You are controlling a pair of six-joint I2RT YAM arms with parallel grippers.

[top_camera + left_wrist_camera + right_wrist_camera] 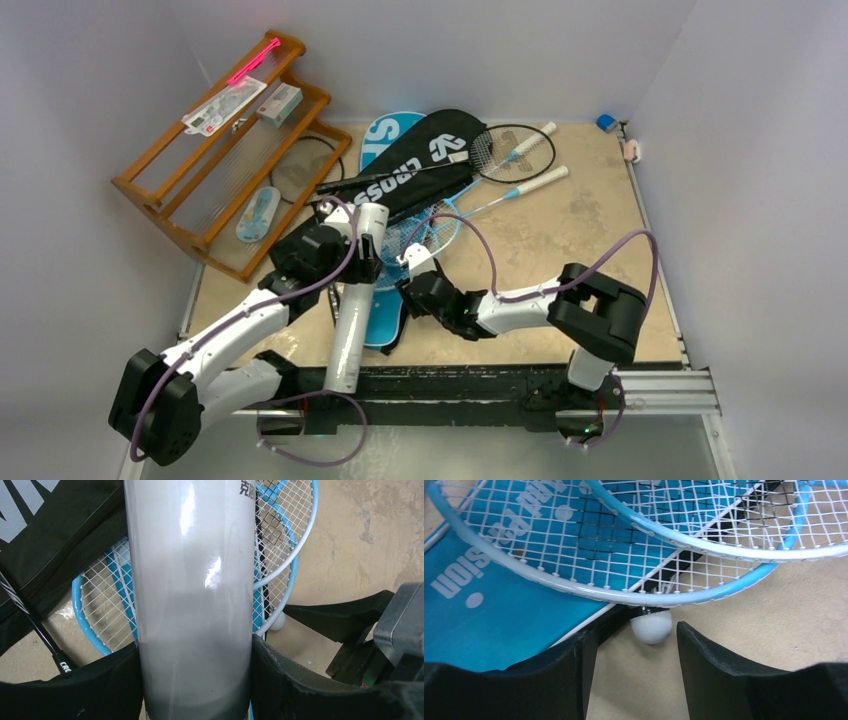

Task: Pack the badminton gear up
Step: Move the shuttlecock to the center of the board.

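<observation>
My left gripper (195,680) is shut on the long white tube (192,595), one finger pressed to each side. The tube (352,310) lies lengthwise over the blue cover (385,325), and my left gripper (362,255) grips it near its far end. Two light-blue rackets (624,597) overlap above that cover (499,625). A white shuttlecock (652,626) sits under the racket rim; its cork pokes out just ahead of my open right gripper (636,632), untouched. The black cover (430,160) and black racket (510,152) lie farther back.
A wooden rack (200,170) with small packaged items and a pink stick (252,62) stands at the back left. Two small objects (608,123) lie in the far right corner. My right gripper (412,262) works close beside the left arm's wrist.
</observation>
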